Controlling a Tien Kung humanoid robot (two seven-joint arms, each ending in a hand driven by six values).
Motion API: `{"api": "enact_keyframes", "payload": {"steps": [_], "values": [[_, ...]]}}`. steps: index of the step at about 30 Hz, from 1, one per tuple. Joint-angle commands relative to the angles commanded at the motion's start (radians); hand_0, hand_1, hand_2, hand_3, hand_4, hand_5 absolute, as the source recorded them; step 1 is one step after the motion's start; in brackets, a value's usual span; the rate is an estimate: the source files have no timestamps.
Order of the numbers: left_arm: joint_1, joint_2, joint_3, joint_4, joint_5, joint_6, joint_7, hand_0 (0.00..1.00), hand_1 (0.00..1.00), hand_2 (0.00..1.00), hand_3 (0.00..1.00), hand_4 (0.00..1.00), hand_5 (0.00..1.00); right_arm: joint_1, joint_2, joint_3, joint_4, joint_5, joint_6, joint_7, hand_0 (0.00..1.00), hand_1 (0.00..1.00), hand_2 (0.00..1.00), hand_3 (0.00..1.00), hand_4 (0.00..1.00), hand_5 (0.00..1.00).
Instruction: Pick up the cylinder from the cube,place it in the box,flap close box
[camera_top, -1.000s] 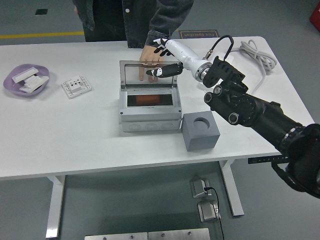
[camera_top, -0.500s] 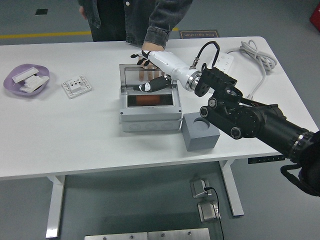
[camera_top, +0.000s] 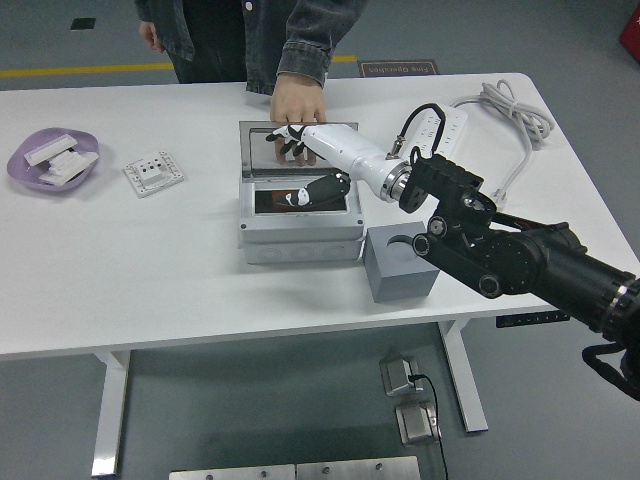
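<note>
The grey cube (camera_top: 400, 265) was noted nearest the table's front edge, its round socket empty, just to the right of the box. The grey box (camera_top: 300, 210) was recorded as open, its clear lid (camera_top: 296, 150) stood up at the far side. Within the box an orange-red cylinder (camera_top: 275, 200) was seen lying on its side, partly covered by the robot's fingers. The cylinder was judged stiff, smooth and light, best taken across its round body at mid-length; the lid, thin and hinged, was judged easiest to tip forward from its top edge. The right hand (camera_top: 308, 165) was held at the box opening, fingers spread, the thumb low over the cavity and the others up against the lid; nothing was gripped. A person's hand (camera_top: 298, 100) was rested on the table just behind the lid. Well to the left, a white switch plate (camera_top: 152, 172) and a purple dish (camera_top: 25, 170) holding white parts were logged. The left arm was not seen.
</note>
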Motion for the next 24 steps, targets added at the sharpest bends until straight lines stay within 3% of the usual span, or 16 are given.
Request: {"api": "enact_keyframes", "payload": {"steps": [5, 10, 15, 24], "values": [[-0.006, 0.004, 0.006, 0.0, 0.0, -0.001, 0.0, 0.63, 0.644, 0.606, 0.62, 0.663, 0.238, 0.033, 0.015, 0.053, -0.061, 0.004, -0.001, 0.01, 0.685, 0.652, 0.71, 0.844, 0.931, 0.41], [-0.012, 0.005, 0.005, 0.0, 0.005, -0.002, 0.002, 0.63, 0.644, 0.606, 0.621, 0.662, 0.239, 0.066, 0.06, 0.099, -0.177, 0.022, 0.002, 0.03, 0.674, 0.65, 0.708, 0.842, 0.931, 0.412], [-0.017, 0.004, 0.0, 0.0, 0.015, -0.003, 0.002, 0.63, 0.644, 0.606, 0.621, 0.662, 0.239, 0.066, 0.08, 0.107, -0.275, 0.036, 0.002, 0.04, 0.674, 0.65, 0.708, 0.842, 0.931, 0.412], [-0.02, -0.003, 0.009, 0.0, 0.014, -0.005, 0.0, 0.631, 0.644, 0.606, 0.621, 0.663, 0.239, 0.032, 0.083, 0.089, -0.256, 0.019, 0.0, 0.041, 0.68, 0.65, 0.705, 0.834, 0.933, 0.413]]}}
